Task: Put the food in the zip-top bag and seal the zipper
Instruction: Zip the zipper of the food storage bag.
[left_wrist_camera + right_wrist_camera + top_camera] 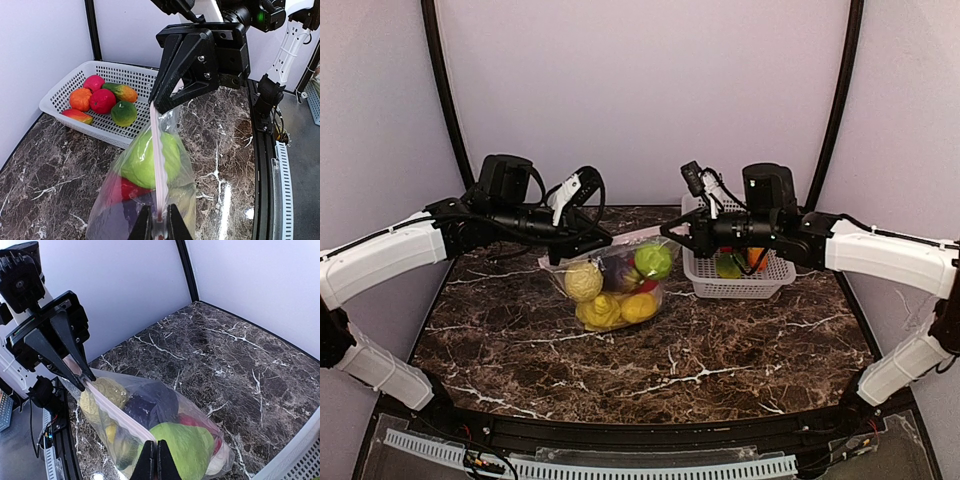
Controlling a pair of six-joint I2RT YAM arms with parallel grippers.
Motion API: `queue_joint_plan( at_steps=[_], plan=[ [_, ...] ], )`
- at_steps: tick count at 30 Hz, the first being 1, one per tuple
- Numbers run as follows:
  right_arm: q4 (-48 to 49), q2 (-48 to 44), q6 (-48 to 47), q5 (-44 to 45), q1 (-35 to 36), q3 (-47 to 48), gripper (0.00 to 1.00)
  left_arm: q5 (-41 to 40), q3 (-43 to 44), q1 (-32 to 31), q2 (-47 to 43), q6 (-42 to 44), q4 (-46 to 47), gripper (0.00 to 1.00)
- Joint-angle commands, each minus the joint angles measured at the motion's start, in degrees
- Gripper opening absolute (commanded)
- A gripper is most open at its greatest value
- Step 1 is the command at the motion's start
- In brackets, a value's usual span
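The zip-top bag (615,285) hangs between my two grippers over the middle of the table. It holds food: a green piece (142,160), a yellow one (584,280), a dark purple one (150,402) and something red. The pinkish zipper (158,165) runs taut from one gripper to the other. My left gripper (160,216) is shut on the zipper's left end. My right gripper (156,450) is shut on the zipper's other end, just above the green piece (185,447). Each wrist view shows the opposite gripper pinching the far end.
A white lattice basket (740,288) stands at the back right, close behind the right gripper (665,236). It holds more food: red (102,100), orange (80,98) and green (123,113) pieces. Walls close the table at the back and sides.
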Motion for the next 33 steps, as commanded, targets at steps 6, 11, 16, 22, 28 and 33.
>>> queue_joint_plan(
  at_steps=[6,11,16,22,28,33],
  plan=[
    [-3.4,-3.3,-0.6,8.6,-3.6,0.0,0.0,-1.6,-1.3,0.5,-3.5,1.1,-1.8,0.01],
    [-4.2,-3.8,-0.8,9.2,-4.2,-0.1,0.0,-2.7,-1.3,0.5,-3.9,1.7,-2.0,0.01],
    [-4.7,-4.2,-0.8,9.5,-4.7,-0.3,0.0,-3.1,-1.3,0.6,-4.1,2.0,-2.2,0.01],
    [-5.1,-4.7,-0.8,10.1,-5.2,-0.3,0.0,-3.5,-1.3,0.9,-4.3,2.2,-2.3,0.01],
    [-5.7,-5.3,-0.7,11.0,-5.7,-0.6,0.0,-3.8,-1.3,1.3,-4.7,2.4,-2.4,0.01],
    [-6.1,-5.8,-0.2,11.9,-6.2,-0.8,0.0,-3.9,-1.3,1.6,-4.6,2.4,-2.7,0.01]
  ],
)
